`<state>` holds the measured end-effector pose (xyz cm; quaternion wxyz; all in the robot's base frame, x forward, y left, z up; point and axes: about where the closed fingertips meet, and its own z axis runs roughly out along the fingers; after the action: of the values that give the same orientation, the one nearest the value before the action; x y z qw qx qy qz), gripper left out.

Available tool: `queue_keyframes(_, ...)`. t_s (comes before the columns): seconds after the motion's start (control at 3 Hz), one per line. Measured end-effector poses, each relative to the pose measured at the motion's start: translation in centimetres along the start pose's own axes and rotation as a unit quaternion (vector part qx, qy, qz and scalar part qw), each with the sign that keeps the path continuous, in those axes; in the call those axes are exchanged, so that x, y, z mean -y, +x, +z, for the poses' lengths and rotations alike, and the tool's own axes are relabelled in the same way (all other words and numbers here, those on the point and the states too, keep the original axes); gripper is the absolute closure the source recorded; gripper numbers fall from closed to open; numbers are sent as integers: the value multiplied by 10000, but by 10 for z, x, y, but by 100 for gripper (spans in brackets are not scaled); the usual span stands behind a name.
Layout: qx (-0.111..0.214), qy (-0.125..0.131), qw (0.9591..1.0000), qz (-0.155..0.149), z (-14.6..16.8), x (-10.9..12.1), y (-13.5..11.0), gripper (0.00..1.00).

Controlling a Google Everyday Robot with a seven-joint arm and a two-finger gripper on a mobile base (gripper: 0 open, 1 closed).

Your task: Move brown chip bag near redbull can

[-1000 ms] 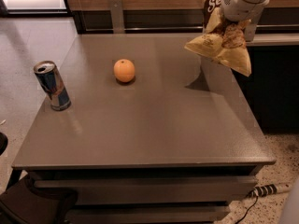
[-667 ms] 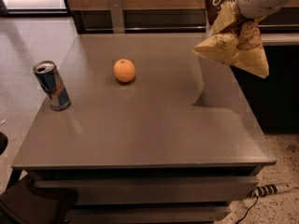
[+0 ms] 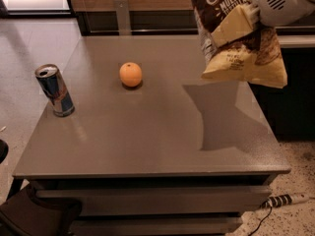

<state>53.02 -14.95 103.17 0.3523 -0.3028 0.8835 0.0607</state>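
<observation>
The brown chip bag (image 3: 239, 58) hangs in the air above the table's right side, dark brown with white lettering and pale yellow edges. My gripper (image 3: 254, 14) is at the top right, shut on the bag's upper right part, under the arm's white round casing. The bag casts a large shadow on the table below it. The redbull can (image 3: 54, 90) stands upright near the table's left edge, blue and silver with an opened silver top. The bag is far from the can, across the table's width.
A round orange fruit (image 3: 130, 74) sits on the grey table (image 3: 147, 136), left of centre and behind the can's line. A power strip and cable (image 3: 285, 199) lie on the floor at the lower right. A dark counter runs behind the table.
My gripper has lifted the bag higher, and it now looks larger in view. Its shadow on the table has grown and spread toward the front. The can and the orange have not moved.
</observation>
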Motion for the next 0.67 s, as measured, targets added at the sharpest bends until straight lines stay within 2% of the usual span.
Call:
queue_keyframes(0.33, 208, -294, 9957, -857, 7, -53, -1, 100)
queue_keyframes(0.67, 233, -494, 9841, -1689, 36, -96, -1, 100)
